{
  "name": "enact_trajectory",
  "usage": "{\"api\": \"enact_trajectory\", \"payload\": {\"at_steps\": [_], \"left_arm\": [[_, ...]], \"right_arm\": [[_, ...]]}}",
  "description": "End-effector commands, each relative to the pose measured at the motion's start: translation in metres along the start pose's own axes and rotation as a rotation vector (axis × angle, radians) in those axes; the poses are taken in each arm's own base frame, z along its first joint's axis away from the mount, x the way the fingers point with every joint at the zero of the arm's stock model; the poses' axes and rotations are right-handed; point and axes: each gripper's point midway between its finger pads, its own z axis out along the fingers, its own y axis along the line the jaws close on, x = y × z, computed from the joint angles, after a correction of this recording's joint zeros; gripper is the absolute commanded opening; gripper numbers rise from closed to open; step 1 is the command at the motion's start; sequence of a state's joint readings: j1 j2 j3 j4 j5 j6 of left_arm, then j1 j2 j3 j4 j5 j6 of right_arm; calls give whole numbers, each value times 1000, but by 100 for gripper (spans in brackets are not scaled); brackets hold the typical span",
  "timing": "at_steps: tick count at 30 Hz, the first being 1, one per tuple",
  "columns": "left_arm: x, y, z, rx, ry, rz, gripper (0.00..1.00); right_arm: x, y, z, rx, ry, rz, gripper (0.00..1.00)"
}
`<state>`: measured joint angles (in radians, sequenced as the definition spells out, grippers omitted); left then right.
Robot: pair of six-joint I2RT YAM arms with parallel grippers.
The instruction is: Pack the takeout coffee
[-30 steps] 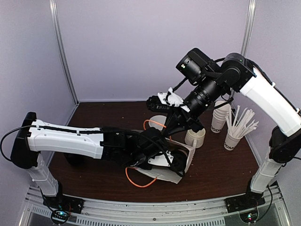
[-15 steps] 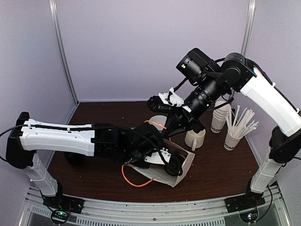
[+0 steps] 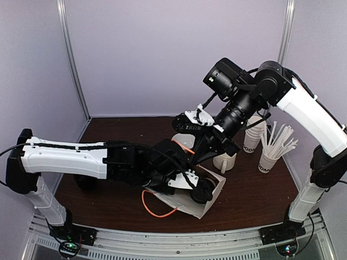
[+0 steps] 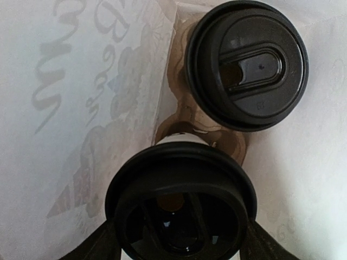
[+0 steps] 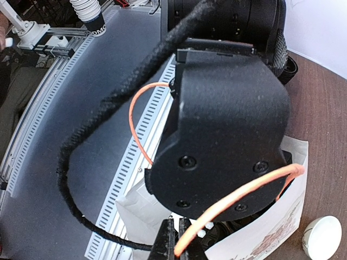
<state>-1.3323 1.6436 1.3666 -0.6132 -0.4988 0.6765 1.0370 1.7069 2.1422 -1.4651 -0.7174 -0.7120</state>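
- Setting — pale lilac booth walls around a dark brown table [image 3: 108, 135]; both arms reach in over its middle.
- Paper bag [image 3: 187, 205] — white, with a grey printed pattern on the inside walls. It stands open at centre table with its mouth tipped toward the left arm.
- Orange handle [image 5: 238, 192] — a thin cord loop at the bag's mouth, drawn up taut.
- Loose orange loop [image 3: 152, 208] — the bag's other handle, lying slack on the table at the near side of the bag.
- Right gripper [image 5: 174, 238] — jaws pinched fully together on the orange handle, holding it above the bag.
- Left gripper [image 4: 180, 232] — reaches down inside the bag; jaws spread wide, one finger against each side of the near cup.
- Takeout coffee — two lidded cups, both inside the bag.
  - Near cup [image 4: 181, 195] — black lid, with a sliver of white body showing below it; held between the left fingers.
  - Far cup [image 4: 246, 65] — black lid with an oval sip recess; stands just beyond the near cup, against the bag's corner fold.
- Brown cardboard [image 4: 171, 103] — visible beneath and between the two cups.
- White mug [image 3: 225, 158] — on the table just right of the bag.
- Stack of paper cups [image 3: 252, 138] — at the right rear.
- Cup of white stirrers [image 3: 269, 161] — beside the stack, black lettering near its base.
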Motion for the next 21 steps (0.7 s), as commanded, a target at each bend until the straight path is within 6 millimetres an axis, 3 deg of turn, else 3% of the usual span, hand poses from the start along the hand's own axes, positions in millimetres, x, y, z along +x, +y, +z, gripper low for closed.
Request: {"api": "enact_trajectory", "payload": {"at_steps": [1, 9, 21], "left_arm": [[-11, 3, 9, -19, -31, -11, 58], [-6, -3, 7, 1, -29, -12, 58], [-9, -4, 29, -15, -8, -5, 58]], "right_arm": [[-1, 7, 2, -33, -4, -8, 2], [-1, 5, 4, -34, 0, -7, 2], [4, 2, 7, -22, 18, -3, 2]]}}
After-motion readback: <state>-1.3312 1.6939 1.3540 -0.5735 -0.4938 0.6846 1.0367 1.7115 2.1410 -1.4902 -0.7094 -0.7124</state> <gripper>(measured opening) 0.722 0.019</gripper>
